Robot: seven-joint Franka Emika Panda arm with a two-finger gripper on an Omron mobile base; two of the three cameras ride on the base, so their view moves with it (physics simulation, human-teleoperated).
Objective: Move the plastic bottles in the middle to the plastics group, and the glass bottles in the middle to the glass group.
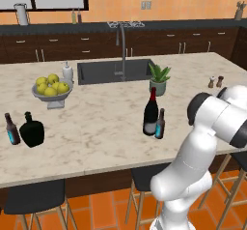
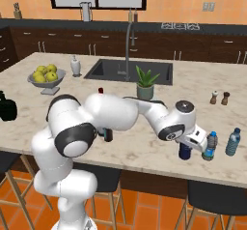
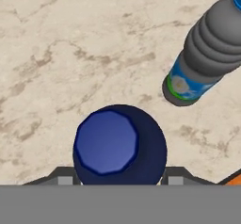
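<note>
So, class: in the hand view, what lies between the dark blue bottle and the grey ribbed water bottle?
Nothing but bare marble counter. In the hand view the dark blue bottle and the water bottle stand apart on it.

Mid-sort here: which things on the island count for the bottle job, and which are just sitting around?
For the job:
- dark blue bottle, between the gripper fingers
- two water bottles
- wine bottle
- beer bottle beside it
- second beer bottle and black flask

Lying about:
- fruit bowl
- soap dispenser
- potted plant
- shakers
</note>
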